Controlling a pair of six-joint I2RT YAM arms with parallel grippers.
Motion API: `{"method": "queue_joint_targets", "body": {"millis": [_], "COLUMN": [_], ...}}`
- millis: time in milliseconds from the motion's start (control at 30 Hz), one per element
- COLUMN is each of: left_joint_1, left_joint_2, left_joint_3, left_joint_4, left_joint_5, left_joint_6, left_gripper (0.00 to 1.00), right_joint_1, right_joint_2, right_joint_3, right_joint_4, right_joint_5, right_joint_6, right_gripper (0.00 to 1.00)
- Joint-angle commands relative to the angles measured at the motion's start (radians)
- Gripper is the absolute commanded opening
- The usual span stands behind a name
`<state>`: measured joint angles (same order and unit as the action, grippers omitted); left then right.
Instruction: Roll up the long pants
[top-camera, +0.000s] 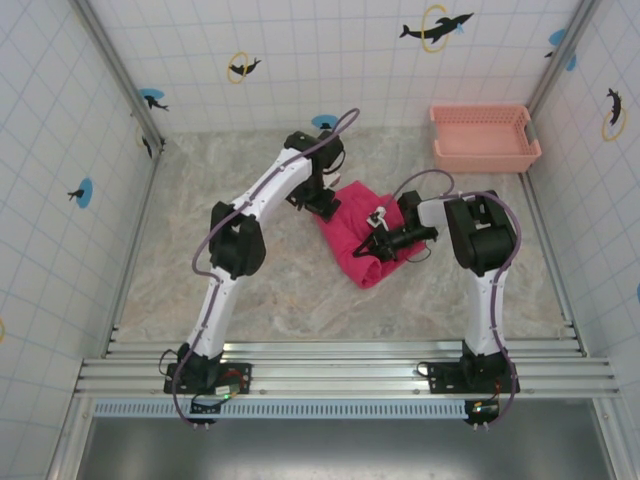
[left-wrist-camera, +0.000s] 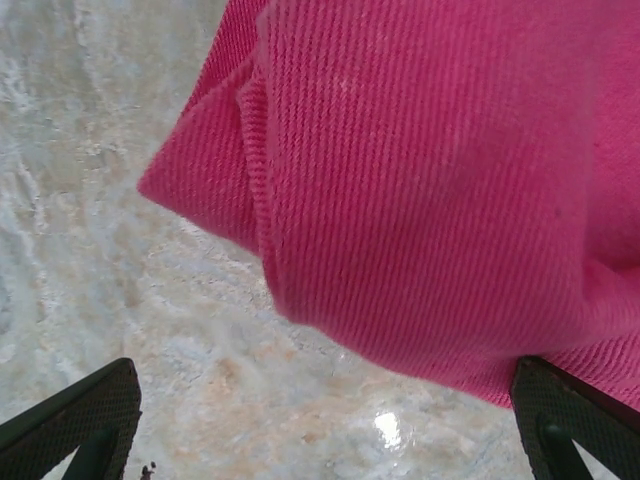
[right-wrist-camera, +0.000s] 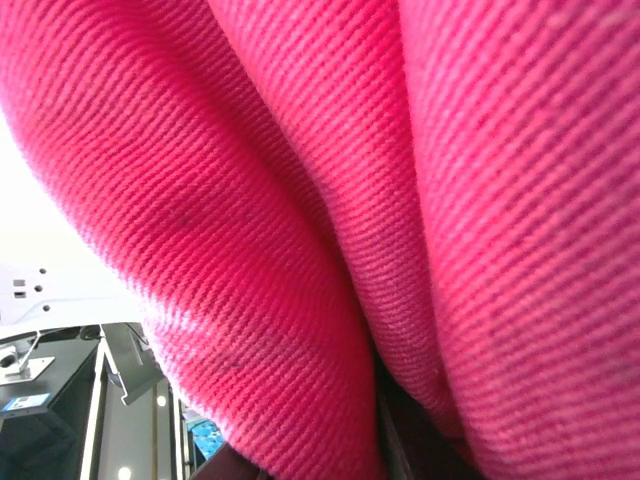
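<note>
The long pants (top-camera: 358, 238) lie bunched in a bright pink-red bundle at the middle of the marbled table (top-camera: 250, 290). My left gripper (top-camera: 322, 206) hovers at the bundle's far left edge. In the left wrist view its two black fingers (left-wrist-camera: 85, 420) stand wide open over bare table, and the pants' folded edge (left-wrist-camera: 420, 180) lies just ahead of them. My right gripper (top-camera: 373, 246) reaches in from the right and is shut on a fold of the pants. Ribbed fabric (right-wrist-camera: 300, 220) presses close against the right wrist camera and hides the fingers.
A salmon-pink lattice basket (top-camera: 485, 138) stands at the back right corner. Tiled walls enclose the table on three sides. A metal rail (top-camera: 340, 365) runs along the near edge.
</note>
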<state>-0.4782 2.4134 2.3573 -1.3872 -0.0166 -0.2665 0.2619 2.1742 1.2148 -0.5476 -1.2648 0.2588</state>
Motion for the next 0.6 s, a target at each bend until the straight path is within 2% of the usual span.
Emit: {"method": "queue_joint_targets", "body": {"millis": [0, 200, 300, 367, 533, 567], "left_joint_1": [-0.010, -0.013, -0.013, -0.013, -0.014, -0.013], "left_joint_2": [0.052, 0.098, 0.153, 0.200, 0.231, 0.234], "left_joint_3": [0.020, 0.023, 0.056, 0.102, 0.103, 0.103], "left_joint_4": [0.040, 0.135, 0.126, 0.090, 0.085, 0.091], "left_joint_5": [-0.008, 0.080, 0.087, 0.094, 0.093, 0.098], "left_joint_6": [-0.055, -0.131, -0.152, -0.157, -0.152, -0.150], "left_gripper": [0.97, 0.97, 0.97, 0.97, 0.97, 0.97], "right_joint_1": [-0.020, -0.019, -0.011, -0.006, 0.014, 0.023], "right_joint_2": [0.084, 0.096, 0.083, 0.033, -0.195, -0.239], "right_joint_3": [-0.024, -0.005, 0.019, 0.046, 0.117, 0.138], "right_joint_4": [-0.007, -0.055, -0.118, -0.186, -0.311, -0.336], "right_joint_5": [0.238, 0.253, 0.296, 0.389, 0.692, 0.773], "right_joint_6": [0.035, 0.005, -0.036, -0.068, -0.104, -0.106], "right_gripper": [0.11, 0.13, 0.23, 0.38, 0.53, 0.78]}}
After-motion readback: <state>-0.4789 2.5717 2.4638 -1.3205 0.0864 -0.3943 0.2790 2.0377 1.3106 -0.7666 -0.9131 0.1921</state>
